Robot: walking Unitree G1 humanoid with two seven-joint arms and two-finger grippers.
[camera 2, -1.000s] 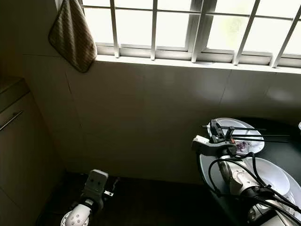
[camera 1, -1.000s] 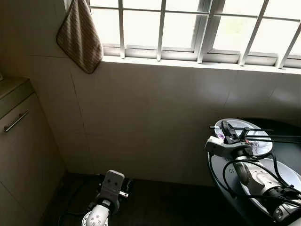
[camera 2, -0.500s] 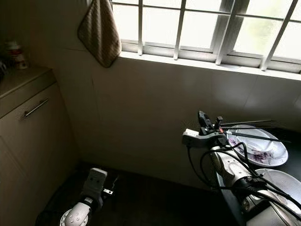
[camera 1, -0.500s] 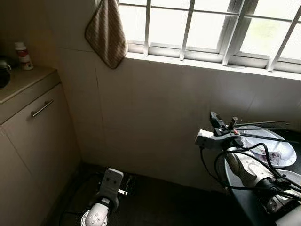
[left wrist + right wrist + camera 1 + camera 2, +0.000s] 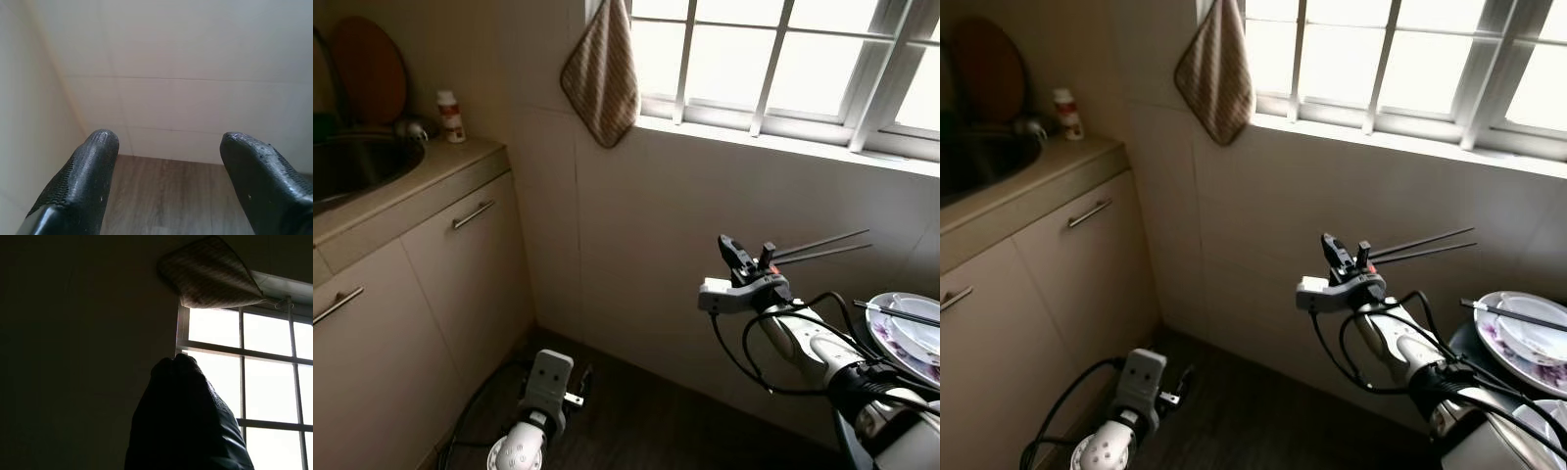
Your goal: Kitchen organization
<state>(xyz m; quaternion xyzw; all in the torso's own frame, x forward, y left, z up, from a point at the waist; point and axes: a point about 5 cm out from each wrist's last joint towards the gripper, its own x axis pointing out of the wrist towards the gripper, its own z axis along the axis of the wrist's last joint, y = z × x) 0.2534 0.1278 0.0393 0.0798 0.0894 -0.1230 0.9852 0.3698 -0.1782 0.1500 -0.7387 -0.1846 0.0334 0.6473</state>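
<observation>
Right gripper (image 5: pixel 847 245), raised before the tiled wall, has its long fingers pressed together on a pair of chopsticks; left gripper (image 5: pixel 164 161) hangs spread over the floor. Plate (image 5: pixel 901 338) sits far right.

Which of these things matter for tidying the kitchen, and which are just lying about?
Job: chopsticks gripped in the right gripper; plate; sink.
Lying about: towel at the window; bottle by the sink. The left gripper hangs idle.
</observation>
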